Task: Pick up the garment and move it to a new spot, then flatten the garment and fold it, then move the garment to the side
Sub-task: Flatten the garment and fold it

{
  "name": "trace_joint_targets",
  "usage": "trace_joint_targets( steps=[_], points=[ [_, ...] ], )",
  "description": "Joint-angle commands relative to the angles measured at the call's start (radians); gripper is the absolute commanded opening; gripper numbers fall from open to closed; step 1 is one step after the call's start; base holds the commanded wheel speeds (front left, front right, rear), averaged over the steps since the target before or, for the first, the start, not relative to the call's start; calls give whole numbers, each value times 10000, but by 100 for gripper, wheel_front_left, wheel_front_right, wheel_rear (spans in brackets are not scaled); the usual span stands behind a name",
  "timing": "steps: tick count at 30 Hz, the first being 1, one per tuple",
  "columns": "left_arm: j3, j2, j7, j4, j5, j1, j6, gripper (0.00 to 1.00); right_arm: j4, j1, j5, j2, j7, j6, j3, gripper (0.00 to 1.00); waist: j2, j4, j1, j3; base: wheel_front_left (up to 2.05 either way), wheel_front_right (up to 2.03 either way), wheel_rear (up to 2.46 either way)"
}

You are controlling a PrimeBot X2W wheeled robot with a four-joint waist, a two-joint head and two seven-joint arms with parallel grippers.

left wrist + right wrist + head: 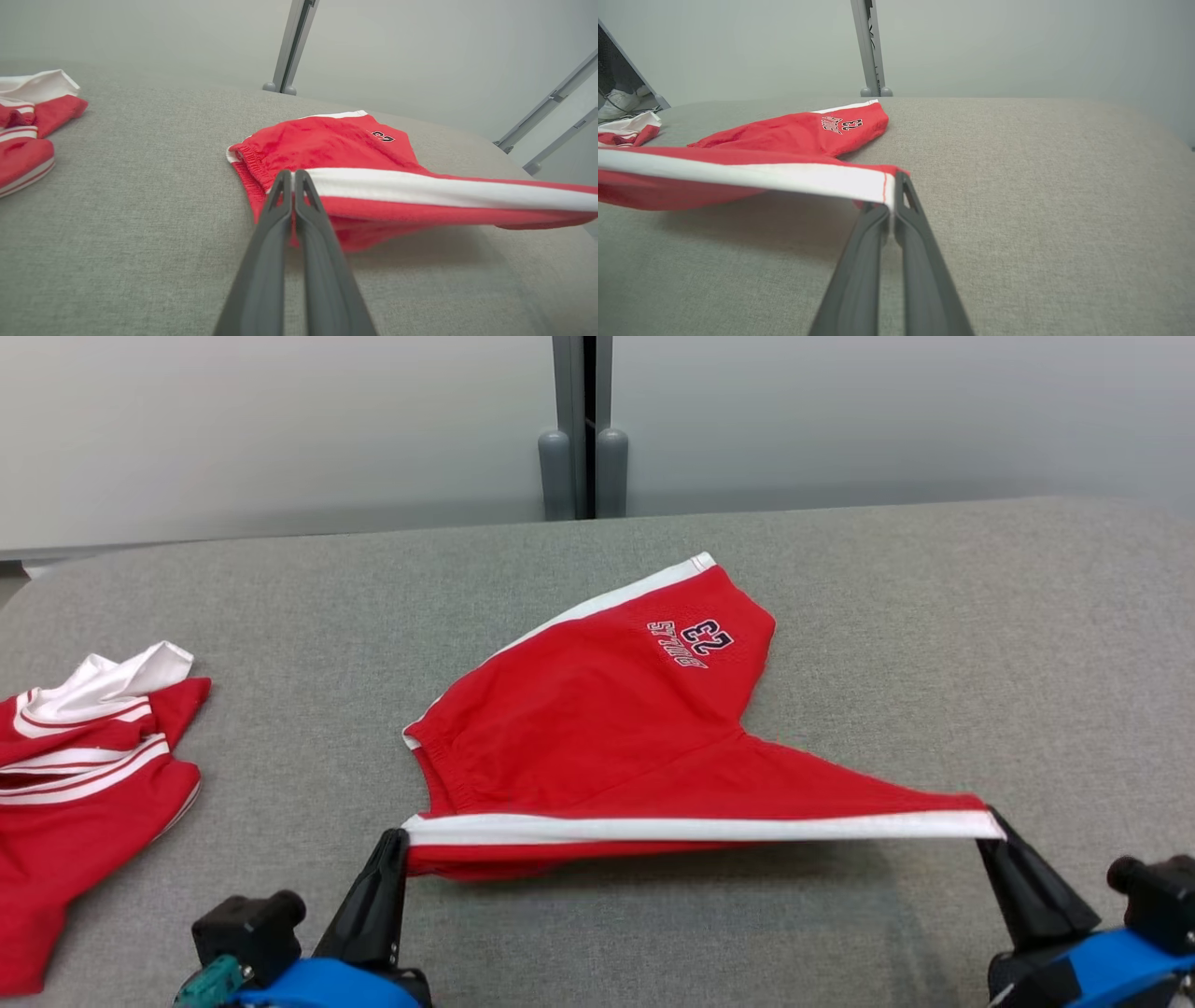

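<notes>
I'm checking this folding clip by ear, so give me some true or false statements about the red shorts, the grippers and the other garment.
1. The left gripper and right gripper each pinch one end of the white-striped edge of the shorts. True.
2. That edge lies flat on the table. False: it is held taut above it.
3. The second garment lies at the robot's right. False: it lies at its left.
4. The leg printed 23 rests on the table. True.
</notes>
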Motion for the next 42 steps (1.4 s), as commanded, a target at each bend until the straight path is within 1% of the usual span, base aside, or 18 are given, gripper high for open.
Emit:
trace_joint_targets(
  steps=[1, 4, 8, 11, 14, 18, 24, 28, 29, 30, 31, 33, 35, 36, 39, 42],
  points=[
    [163, 100, 66, 115, -78, -382, 31, 0, 105, -499, -11, -209, 2, -122, -261, 0, 3, 148, 1, 231, 0, 0, 0],
    [118, 25, 106, 519, -211, -1035, -142, 0, 574, -1354, 144, -403, 127, -122, -260, 0, 3, 333, 1, 795, 0, 0, 0],
    [26, -104, -45, 1383, -362, -2239, -484, 0, 1680, -3241, 377, -832, 185, -116, 40, 0, 3, 648, 1, 1699, 0, 0, 0],
    [31, -258, -408, 1986, -402, -3311, -695, 0, 2780, -4843, 519, -1204, 187, -113, 316, 0, 3, 987, 1, 2322, 0, 0, 0],
    [-164, -504, -670, 2556, -439, -4370, -901, 0, 3863, -6379, 651, -1631, 255, -90, 636, 0, 3, 1422, 1, 2828, 0, 0, 0],
    [-472, -706, -933, 3431, -482, -5569, -1123, 0, 5423, -8267, 695, -2080, 451, -80, 1365, 0, 3, 1835, 1, 3365, 0, 0, 0],
    [-1050, -897, -1296, 4748, -493, -6953, -1395, 0, 7418, -10342, 606, -2384, 452, -78, 2283, 0, 3, 2223, 1, 3902, 0, 0, 0],
    [-1398, -960, -1512, 5468, -556, -7506, -1530, 0, 8519, -11196, 520, -2343, 211, -77, 2869, 0, 3, 2299, 1, 4026, 0, 0, 0],
    [-1495, -975, -1548, 5609, -553, -7593, -1550, 0, 8736, -11342, 583, -2323, 106, -77, 2961, 2, 3, 2304, 1, 4036, 0, 0, 0],
    [-1607, -982, -1548, 5768, -534, -7660, -1572, 0, 8966, -11448, 644, -2305, 9, -77, 3049, 36, 3, 2300, 1, 4042, 0, 0, 0],
    [-1705, -986, -1559, 5879, -520, -7704, -1584, 0, 9120, -11545, 655, -2298, -189, -77, 3137, 100, 3, 2299, 1, 4042, 0, 0, 0],
    [-1878, -984, -1664, 6008, -547, -7786, -1639, 0, 9373, -11654, 665, -2278, -602, -77, 3257, 100, 3, 2284, 1, 4021, 0, 0, 0],
    [-1998, -973, -1781, 6126, -521, -7756, -1647, 50, 9524, -11573, 610, -2284, -1117, -72, 3359, 100, 3, 2243, 1, 3938, 0, 0, 0],
    [-2022, -952, -1905, 6139, -486, -7719, -1645, 100, 9566, -11444, 667, -2239, -1390, -70, 3366, 100, 3, 2208, 1, 3869, 0, 0, 0],
    [-1933, -801, -2330, 6159, -311, -7496, -1403, 100, 9554, -11044, 764, -2219, -2262, -70, 3368, 100, 3, 2022, 1, 3661, 0, 0, 0],
    [-1745, -577, -2851, 6023, -94, -7280, -995, 100, 9324, -10611, 762, -2153, -3117, -70, 3171, 100, 3, 1746, 1, 3389, 0, 0, 0]
  ],
)
